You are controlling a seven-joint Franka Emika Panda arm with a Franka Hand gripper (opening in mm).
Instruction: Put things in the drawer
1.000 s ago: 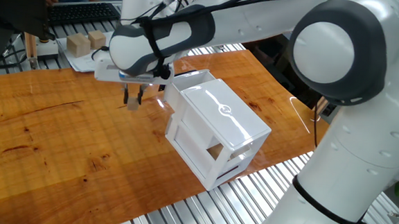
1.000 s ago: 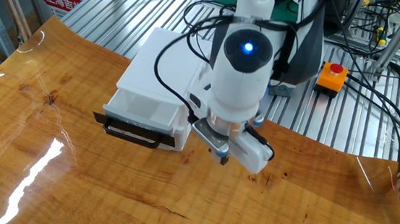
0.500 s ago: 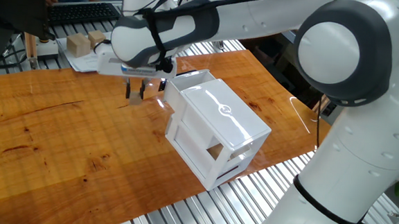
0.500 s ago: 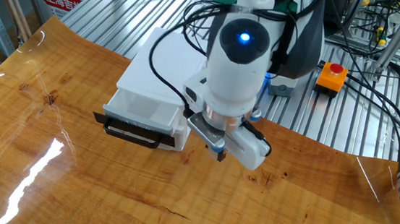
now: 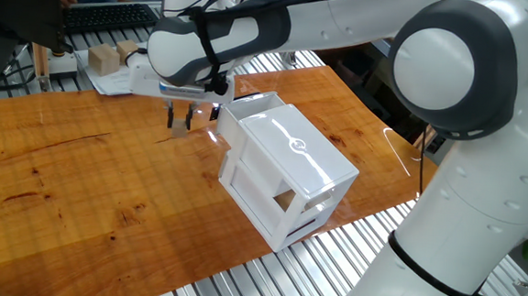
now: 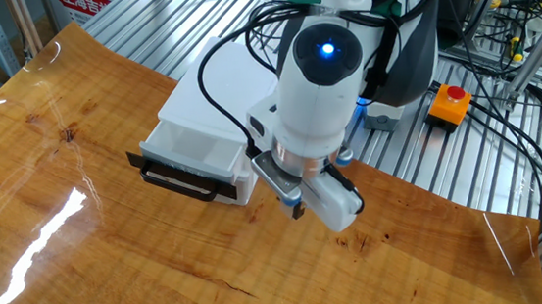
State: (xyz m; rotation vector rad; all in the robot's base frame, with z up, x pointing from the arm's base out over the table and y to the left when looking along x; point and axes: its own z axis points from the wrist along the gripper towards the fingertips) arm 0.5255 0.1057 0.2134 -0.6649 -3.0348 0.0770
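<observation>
My gripper (image 5: 179,124) hangs well above the wooden table, left of the white cabinet (image 5: 291,159). Its fingers stand close together, and a small tan cube (image 5: 179,132) seems pinched between the tips. The drawer (image 6: 193,157) is pulled open, with its black handle (image 6: 177,178) facing the table's middle. In the other fixed view the gripper (image 6: 296,209) sits just right of the drawer's front corner, and the hand hides the cube. In the first fixed view the drawer shows plainly, just right of the gripper.
Two larger pale wooden blocks (image 5: 104,57) sit on paper at the table's far edge, near a keyboard (image 5: 107,14). An orange box with a red button (image 6: 451,99) and cables lie on the metal bench past the cabinet. The table's edge (image 5: 239,257) is near the cabinet.
The gripper has risen a little and shifted slightly toward the open drawer, fingers still close together. The cabinet and drawer have not moved.
</observation>
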